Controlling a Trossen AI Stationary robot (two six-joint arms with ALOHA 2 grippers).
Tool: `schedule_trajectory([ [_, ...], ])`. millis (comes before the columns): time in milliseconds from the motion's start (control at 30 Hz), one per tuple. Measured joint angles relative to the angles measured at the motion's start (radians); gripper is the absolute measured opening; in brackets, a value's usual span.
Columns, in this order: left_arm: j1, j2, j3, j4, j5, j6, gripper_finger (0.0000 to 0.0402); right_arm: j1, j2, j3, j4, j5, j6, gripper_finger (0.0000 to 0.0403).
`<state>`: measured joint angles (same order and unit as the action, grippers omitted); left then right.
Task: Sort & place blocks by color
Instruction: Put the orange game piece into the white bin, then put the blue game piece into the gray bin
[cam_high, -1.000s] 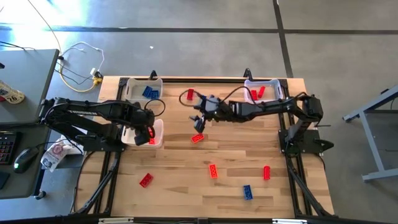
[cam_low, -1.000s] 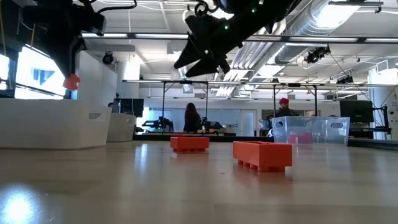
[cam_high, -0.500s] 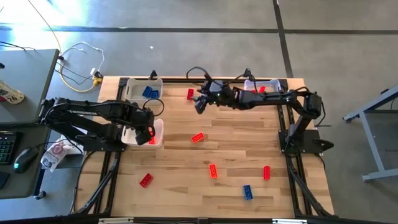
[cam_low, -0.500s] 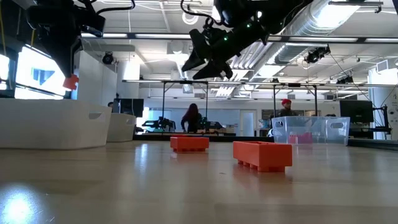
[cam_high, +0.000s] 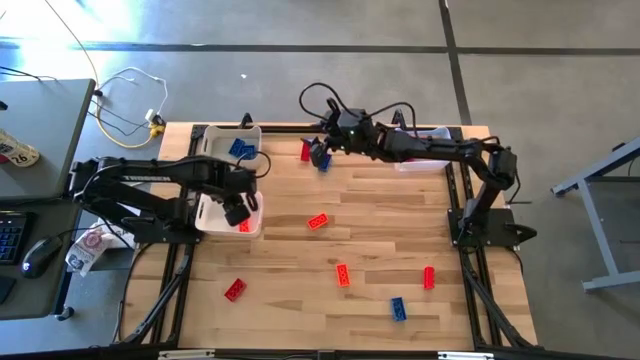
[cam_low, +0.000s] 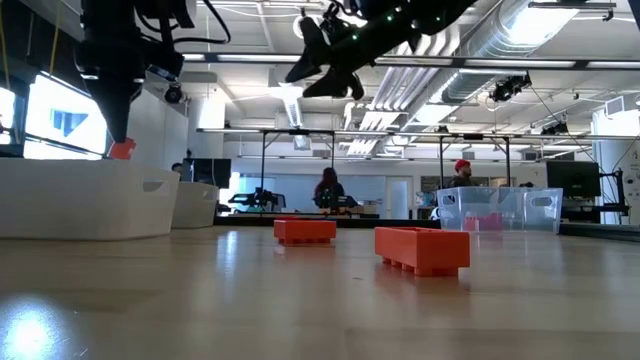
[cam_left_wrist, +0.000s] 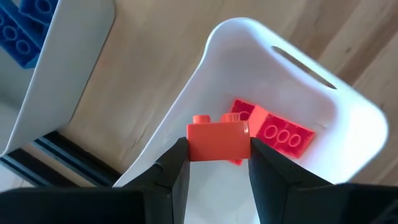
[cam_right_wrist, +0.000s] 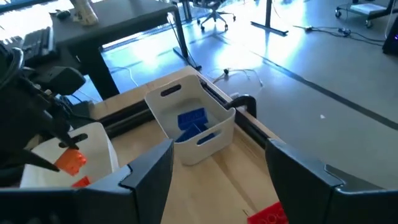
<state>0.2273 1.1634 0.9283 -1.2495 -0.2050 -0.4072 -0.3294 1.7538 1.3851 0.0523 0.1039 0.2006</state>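
My left pincer (cam_left_wrist: 214, 163) grips an orange block (cam_left_wrist: 217, 139) by its flat sides over the white bin (cam_left_wrist: 348, 112); it's light, rigid, slick. My right pincer (cam_high: 320, 155) hangs released, far side.

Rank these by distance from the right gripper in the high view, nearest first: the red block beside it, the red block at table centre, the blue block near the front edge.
From the right gripper:
1. Red block, just beside it at the back edge.
2. Red block, table centre.
3. Blue block, front edge, farthest.
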Motion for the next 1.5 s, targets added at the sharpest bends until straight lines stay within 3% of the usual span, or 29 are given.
schedule_trajectory([
  [167,0.030,0.028,-0.004,-0.010,0.025,-0.001,0.0111,-0.016,0.010,0.023,-0.040,0.045,0.001,0.0241],
  [367,0.043,0.032,-0.100,0.025,0.101,0.016,0.0112,-0.032,0.050,0.023,-0.086,0.045,0.038,0.0241],
  [700,0.043,0.032,-0.167,0.034,0.100,-0.008,0.0115,-0.036,0.118,0.022,-0.265,0.044,0.064,0.0241],
  [1233,0.043,0.032,-0.167,0.045,0.085,-0.008,0.0206,-0.038,0.189,0.022,-0.313,0.038,0.361,0.0241],
  [1500,0.042,0.032,-0.154,0.041,0.104,0.031,0.0214,-0.044,0.189,0.022,-0.326,0.043,0.460,0.0241],
])
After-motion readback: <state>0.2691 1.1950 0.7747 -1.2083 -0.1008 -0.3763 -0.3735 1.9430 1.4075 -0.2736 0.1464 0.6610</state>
